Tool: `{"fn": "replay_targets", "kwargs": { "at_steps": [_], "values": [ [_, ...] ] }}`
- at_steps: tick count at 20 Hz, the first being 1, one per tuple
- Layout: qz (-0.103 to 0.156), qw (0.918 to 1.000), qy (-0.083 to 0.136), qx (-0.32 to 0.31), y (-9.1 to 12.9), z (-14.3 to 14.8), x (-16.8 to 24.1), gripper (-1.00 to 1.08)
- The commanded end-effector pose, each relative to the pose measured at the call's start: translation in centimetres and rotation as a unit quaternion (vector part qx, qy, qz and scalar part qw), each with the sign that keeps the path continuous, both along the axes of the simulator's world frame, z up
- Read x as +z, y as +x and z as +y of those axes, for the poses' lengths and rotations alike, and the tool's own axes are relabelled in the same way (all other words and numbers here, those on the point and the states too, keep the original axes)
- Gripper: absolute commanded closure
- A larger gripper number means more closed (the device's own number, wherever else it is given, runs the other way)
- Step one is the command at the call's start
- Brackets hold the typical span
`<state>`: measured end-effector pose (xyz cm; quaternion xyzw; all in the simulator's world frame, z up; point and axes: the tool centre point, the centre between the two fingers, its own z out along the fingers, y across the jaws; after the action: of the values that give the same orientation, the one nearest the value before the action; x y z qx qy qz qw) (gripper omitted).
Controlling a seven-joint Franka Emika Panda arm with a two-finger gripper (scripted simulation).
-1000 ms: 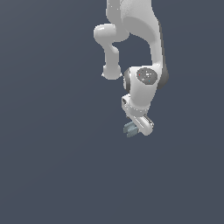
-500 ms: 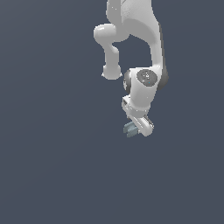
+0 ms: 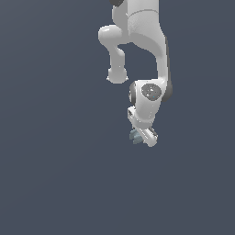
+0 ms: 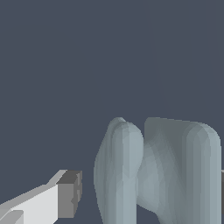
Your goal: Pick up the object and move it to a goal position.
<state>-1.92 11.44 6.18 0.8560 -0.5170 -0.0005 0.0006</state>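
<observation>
The object [image 4: 157,170] is a pale grey-blue lumpy block of two lobes with a notch between them. It stands between my gripper's fingers in the wrist view. One dark finger pad [image 4: 70,194] sits beside it with a small gap showing. The other finger only peeks in at the picture's edge. My gripper [image 4: 146,199] is open around the object. In the exterior view the object [image 3: 134,136] shows as a small grey-blue lump at the tip of the white gripper [image 3: 138,138], which hangs below the arm and points down.
A uniform dark grey-blue surface [image 3: 55,183] fills the surroundings in both views. The white arm [image 3: 142,41] comes down from the top of the exterior view. Nothing else shows.
The hand has shifted very slightly toward the exterior view's left and a touch lower. The object stays at the fingertips.
</observation>
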Motion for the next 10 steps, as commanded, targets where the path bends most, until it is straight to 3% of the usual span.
{"fn": "replay_targets", "kwargs": {
  "at_steps": [1,2,3,10],
  "values": [
    [-0.001,1.0,0.0,0.0,0.1,0.02,-0.38,-0.92],
    [-0.001,1.0,0.0,0.0,0.12,0.03,-0.4,-0.92],
    [-0.001,1.0,0.0,0.0,0.12,0.03,-0.4,1.08],
    [-0.001,1.0,0.0,0.0,0.12,0.03,-0.4,1.08]
  ]
}}
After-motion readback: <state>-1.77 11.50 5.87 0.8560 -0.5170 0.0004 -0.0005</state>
